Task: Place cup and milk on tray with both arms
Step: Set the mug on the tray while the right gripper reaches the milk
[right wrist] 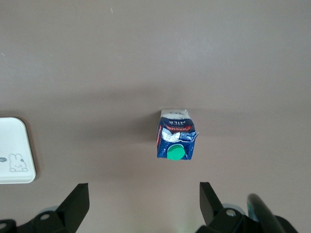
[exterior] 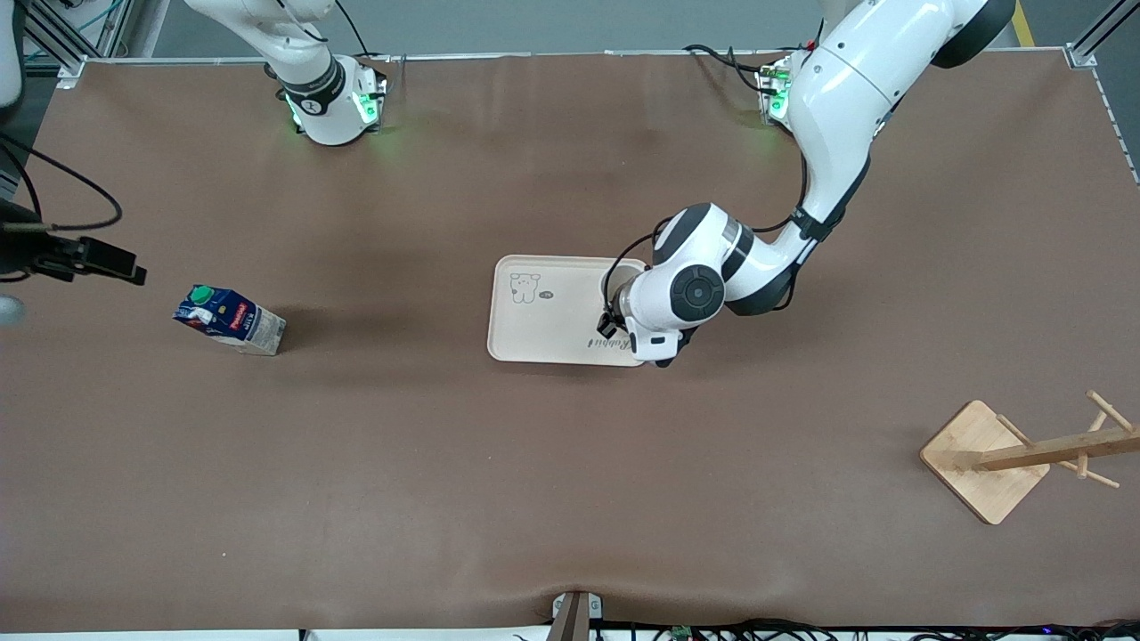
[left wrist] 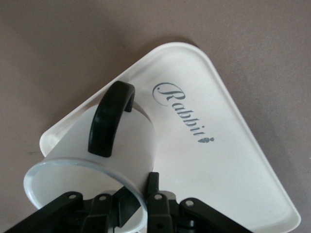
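Note:
The white cup [left wrist: 121, 141] with its black loop handle [left wrist: 109, 119] is pinched at the rim by my left gripper [left wrist: 141, 194], one finger inside and one outside. It is over the cream tray [left wrist: 209, 160], at the end toward the left arm; whether it touches the tray I cannot tell. In the front view my left wrist hides most of the cup [exterior: 623, 274] on the tray [exterior: 552, 312]. The milk [exterior: 230, 319] stands on the table toward the right arm's end. My right gripper [right wrist: 144, 204] is open and empty, up in the air beside the milk [right wrist: 176, 141].
A wooden mug stand [exterior: 984, 458] with pegs sits near the front camera at the left arm's end. A corner of the tray [right wrist: 14, 150] shows in the right wrist view. A small mount [exterior: 574, 614] sits at the table's front edge.

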Controlling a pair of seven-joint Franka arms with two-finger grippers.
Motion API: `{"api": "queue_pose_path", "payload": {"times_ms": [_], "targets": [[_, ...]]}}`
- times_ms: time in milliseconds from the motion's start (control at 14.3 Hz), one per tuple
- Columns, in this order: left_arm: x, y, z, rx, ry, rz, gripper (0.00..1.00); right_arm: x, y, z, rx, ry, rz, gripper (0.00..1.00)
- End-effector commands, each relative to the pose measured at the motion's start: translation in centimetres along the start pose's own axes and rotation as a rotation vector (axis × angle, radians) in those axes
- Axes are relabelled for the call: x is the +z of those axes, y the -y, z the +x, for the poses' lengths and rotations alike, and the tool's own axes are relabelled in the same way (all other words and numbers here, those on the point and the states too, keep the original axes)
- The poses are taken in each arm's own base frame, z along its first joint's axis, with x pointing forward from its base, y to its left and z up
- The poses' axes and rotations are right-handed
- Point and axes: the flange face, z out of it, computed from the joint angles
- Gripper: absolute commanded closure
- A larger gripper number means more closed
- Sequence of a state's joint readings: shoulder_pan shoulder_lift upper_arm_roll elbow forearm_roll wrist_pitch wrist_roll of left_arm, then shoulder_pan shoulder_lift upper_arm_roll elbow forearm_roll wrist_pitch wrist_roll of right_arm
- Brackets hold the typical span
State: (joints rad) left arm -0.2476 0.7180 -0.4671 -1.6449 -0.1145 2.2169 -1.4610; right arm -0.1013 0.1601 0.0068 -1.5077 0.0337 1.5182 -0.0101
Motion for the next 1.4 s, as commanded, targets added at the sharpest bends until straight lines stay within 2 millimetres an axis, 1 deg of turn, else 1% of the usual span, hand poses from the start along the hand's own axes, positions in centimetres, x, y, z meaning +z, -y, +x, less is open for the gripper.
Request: {"api": "queue_pose_path", "payload": {"times_ms": [0, 70, 140, 210, 279, 349, 419, 489, 559, 629, 699, 769, 908, 978, 1048, 1118, 1258, 1328], "targets": [[0.1, -0.8, 0.1, -0.01, -0.012, -0.018, 0.49, 2.6, -1.9, 1.5, 0.04, 0.061, 0.052, 0.0], [-0.2, -0.8, 0.1, -0.008, -0.014, -0.023, 0.06, 3.7, -2.2, 1.9, 0.049, 0.087, 0.046, 0.0], [-1.2, -1.1, 0.2, -0.004, -0.021, -0.04, 0.0, 5.4, -2.6, 2.7, 0.055, 0.118, 0.037, 0.0], [-2.8, -1.8, 0.4, -0.001, -0.038, -0.064, 0.0, 7.1, -3.7, 3.3, 0.072, 0.15, 0.05, 0.0], [-4.2, -2.0, 0.5, 0.006, -0.054, -0.078, 0.0, 7.7, -5.1, 3.5, 0.089, 0.161, 0.066, 0.0], [-5.6, -2.1, 0.5, 0.012, -0.07, -0.086, 0.0, 8.0, -5.3, 3.3, 0.09, 0.179, 0.068, 0.0], [-7.4, -2.2, 0.7, 0.023, -0.096, -0.094, 0.0, 9.3, -5.9, 3.8, 0.098, 0.198, 0.071, 0.0], [-9.7, -2.1, 1.5, 0.032, -0.139, -0.094, 0.0, 10.7, -6.2, 4.1, 0.105, 0.222, 0.078, 0.0], [-12.2, -2.0, 2.7, 0.033, -0.185, -0.092, 0.0, 11.8, -6.5, 3.9, 0.121, 0.239, 0.103, 0.0], [-14.3, -1.8, 3.1, 0.04, -0.217, -0.082, 0.0, 12.5, -6.8, 4.0, 0.126, 0.227, 0.114, 0.0], [-16.9, -1.6, 3.7, 0.032, -0.24, -0.091, 0.0, 13.9, -7.2, 3.7, 0.133, 0.227, 0.117, 0.0], [-19.1, -1.2, 4.7, 0.014, -0.255, -0.097, 0.0, 14.6, -6.9, 3.2, 0.136, 0.19, 0.112, 0.0], [-23.5, 0.1, 6.5, 0.037, -0.292, -0.116, 0.0, 17.2, -7.4, 2.1, 0.16, 0.063, 0.099, 0.0], [-25.4, 0.8, 7.3, 0.075, -0.319, -0.127, 0.0, 18.1, -7.6, 1.3, 0.168, 0.04, 0.095, 0.0], [-27.5, 1.8, 8.4, 0.101, -0.344, -0.136, 0.0, 18.8, -7.4, 0.3, 0.17, 0.063, 0.096, 0.0], [-28.9, 2.9, 9.9, 0.121, -0.36, -0.114, 0.0, 19.0, -6.9, -0.2, 0.163, 0.072, 0.095, 0.0], [-32.2, 5.3, 11.5, 0.223, -0.449, -0.05, 0.0, 19.1, -6.8, -0.4, 0.159, 0.078, 0.096, 0.0], [-33.2, 6.1, 12.6, 0.274, -0.486, -0.019, 0.0, 19.3, -7.0, -0.5, 0.16, 0.083, 0.097, 0.0]]}}
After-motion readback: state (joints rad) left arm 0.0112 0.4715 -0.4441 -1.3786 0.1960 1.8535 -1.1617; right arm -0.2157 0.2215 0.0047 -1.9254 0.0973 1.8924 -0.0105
